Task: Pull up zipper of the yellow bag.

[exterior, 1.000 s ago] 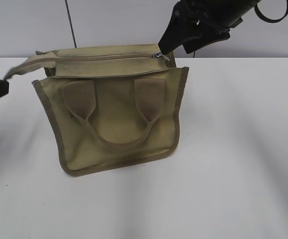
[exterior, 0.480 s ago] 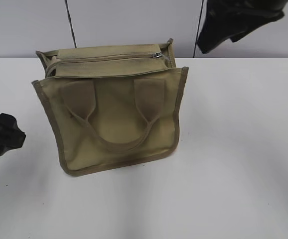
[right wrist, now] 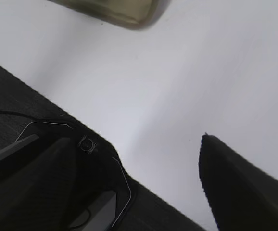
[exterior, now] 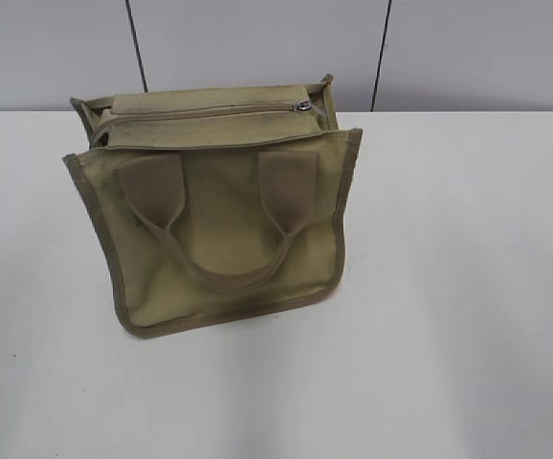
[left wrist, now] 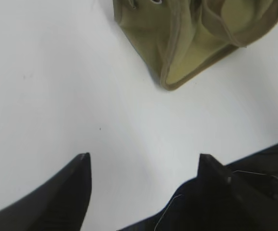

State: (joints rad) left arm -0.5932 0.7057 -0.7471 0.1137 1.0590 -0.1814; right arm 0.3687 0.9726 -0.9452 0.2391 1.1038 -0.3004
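Note:
The yellow bag [exterior: 224,225] stands on the white table, its handle side facing the exterior camera. The zipper [exterior: 200,112] runs along its top, with the silver pull [exterior: 302,105] at the right end. Neither gripper shows in the exterior view. In the left wrist view my left gripper [left wrist: 145,157] is open and empty above bare table, with one end of the bag [left wrist: 187,38] well ahead of it. In the right wrist view my right gripper [right wrist: 148,144] is open and empty, and a blurred corner of the bag [right wrist: 115,12] shows at the top edge.
The white table [exterior: 449,287] spreads around the bag on all sides. A grey panelled wall [exterior: 257,48] rises behind the table's far edge, just behind the bag.
The left gripper let go of the bag's left end and the right one left the zipper pull. Both arms have drawn back out of the exterior view. The bag's top has settled.

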